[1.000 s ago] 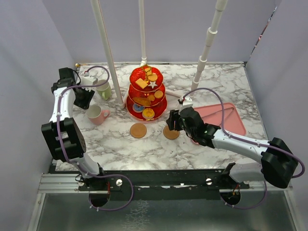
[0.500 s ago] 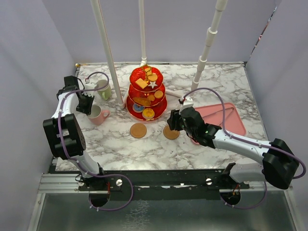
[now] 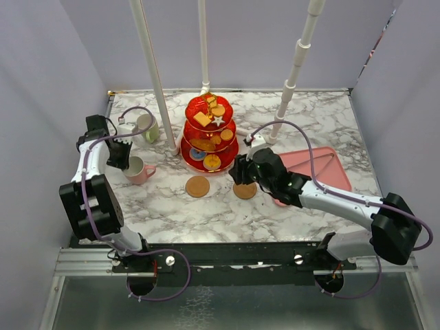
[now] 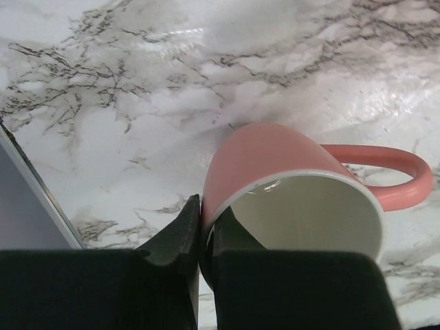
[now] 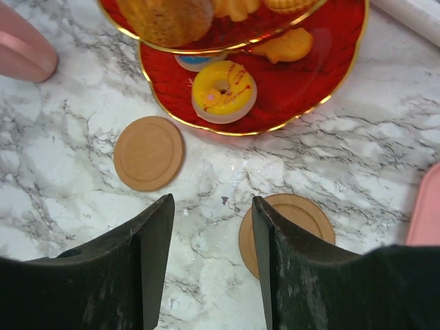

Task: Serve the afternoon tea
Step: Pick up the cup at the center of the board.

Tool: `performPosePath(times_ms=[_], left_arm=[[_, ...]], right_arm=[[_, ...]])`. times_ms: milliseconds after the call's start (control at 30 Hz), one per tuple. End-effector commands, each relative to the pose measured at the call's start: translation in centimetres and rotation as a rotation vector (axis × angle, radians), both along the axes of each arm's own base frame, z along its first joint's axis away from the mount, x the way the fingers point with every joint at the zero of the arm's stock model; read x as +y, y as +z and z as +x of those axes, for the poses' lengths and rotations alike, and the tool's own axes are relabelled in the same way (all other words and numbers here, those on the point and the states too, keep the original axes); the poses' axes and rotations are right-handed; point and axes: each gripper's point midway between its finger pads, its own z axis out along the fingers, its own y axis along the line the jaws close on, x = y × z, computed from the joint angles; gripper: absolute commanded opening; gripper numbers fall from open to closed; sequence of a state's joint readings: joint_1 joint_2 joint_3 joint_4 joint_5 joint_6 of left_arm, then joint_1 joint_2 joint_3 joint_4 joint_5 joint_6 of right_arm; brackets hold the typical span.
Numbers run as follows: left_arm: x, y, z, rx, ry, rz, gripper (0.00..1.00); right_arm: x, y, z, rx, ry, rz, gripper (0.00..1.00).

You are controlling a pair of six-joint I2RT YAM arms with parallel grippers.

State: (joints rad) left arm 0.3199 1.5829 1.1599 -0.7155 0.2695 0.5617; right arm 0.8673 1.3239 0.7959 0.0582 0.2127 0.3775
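Observation:
The pink mug (image 3: 139,169) stands left of the red three-tier stand (image 3: 210,134). My left gripper (image 3: 124,159) is shut on the mug's left wall. In the left wrist view one finger is inside and one outside the pink mug (image 4: 275,158), and the gripper (image 4: 200,227) pinches its rim. The pale green mug (image 3: 148,127) stands behind it. Two brown coasters (image 3: 197,186) (image 3: 245,190) lie in front of the stand. My right gripper (image 5: 213,203) hangs open and empty over the marble between the coasters (image 5: 148,152) (image 5: 302,213), just before the stand's bottom tier (image 5: 302,75).
A pink tray (image 3: 323,168) lies at the right, partly under my right arm. Three white poles (image 3: 155,75) (image 3: 203,45) (image 3: 292,69) rise behind and beside the stand. Cookies and a yellow doughnut (image 5: 223,91) sit on the tiers.
My left gripper came slightly forward and down to the pink mug and shut on its wall. My right gripper drifted left, closer to the stand, still open.

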Motion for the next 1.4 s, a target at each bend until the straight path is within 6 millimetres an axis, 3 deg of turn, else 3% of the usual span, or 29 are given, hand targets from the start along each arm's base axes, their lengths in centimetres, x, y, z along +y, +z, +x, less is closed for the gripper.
performPosePath(times_ms=[0, 167, 300, 400, 567, 933, 1167, 1367], left_arm=[[-3.0, 3.4, -2.7, -0.037, -0.142, -0.084, 0.00], [-5.3, 2.8, -5.4, 0.007, -0.241, -0.115, 0.00], [-6.5, 3.9, -6.6, -0.010, -0.305, -0.116, 0.00], [-7.9, 4.6, -7.0, -0.040, -0.359, -0.116, 0.00], [-11.5, 5.9, -7.0, -0.059, -0.438, -0.115, 0.00], [-16.4, 8.0, -5.4, -0.090, -0.488, -0.130, 0.00], [-18.6, 9.0, -5.7, -0.099, -0.521, -0.146, 0.00], [-19.7, 9.5, -6.6, -0.097, -0.549, -0.159, 0.00]], right_arm=[[3.3, 2.6, -0.6, -0.088, 0.147, 0.019, 0.53], [8.7, 4.1, -2.5, -0.191, 0.347, 0.002, 0.56], [13.3, 5.1, -4.8, -0.241, 0.573, 0.016, 0.62], [15.6, 5.8, -5.2, -0.256, 0.666, 0.038, 0.65], [17.6, 5.9, -5.1, -0.228, 0.711, 0.032, 0.64], [18.1, 3.7, -7.4, -0.253, 0.762, -0.081, 0.63], [17.3, 2.4, -5.9, -0.275, 0.672, -0.134, 0.57], [16.9, 2.5, -5.3, -0.292, 0.635, -0.142, 0.42]])
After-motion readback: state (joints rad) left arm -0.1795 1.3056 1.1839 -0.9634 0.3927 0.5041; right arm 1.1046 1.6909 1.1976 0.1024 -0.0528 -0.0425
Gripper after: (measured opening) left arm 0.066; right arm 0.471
